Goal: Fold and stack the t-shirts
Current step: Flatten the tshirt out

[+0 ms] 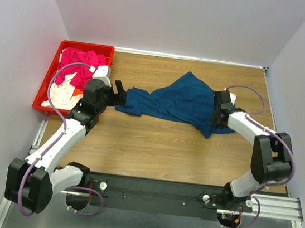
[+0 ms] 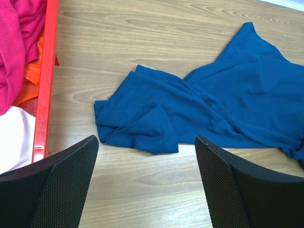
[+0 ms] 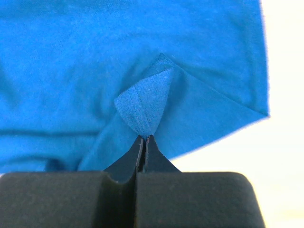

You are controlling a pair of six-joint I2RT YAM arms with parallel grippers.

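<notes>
Right pincer (image 3: 144, 139) pinches the navy t-shirt (image 1: 182, 101); left pincer (image 2: 147, 140) gapes wide beside it

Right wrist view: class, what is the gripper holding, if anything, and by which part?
The right gripper is shut on the blue t-shirt, pinching a small stitched fold of cloth.

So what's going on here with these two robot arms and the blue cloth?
The arms are working on a blue t-shirt that lies crumpled on the wooden table. The right arm has its jaws pinched shut on a fold near the shirt's right edge. The left arm hovers with its jaws wide open, just short of the shirt's other end. A pink shirt, an orange shirt and a white shirt sit bunched in the red crate on the left. Nothing looks folded yet.
</notes>
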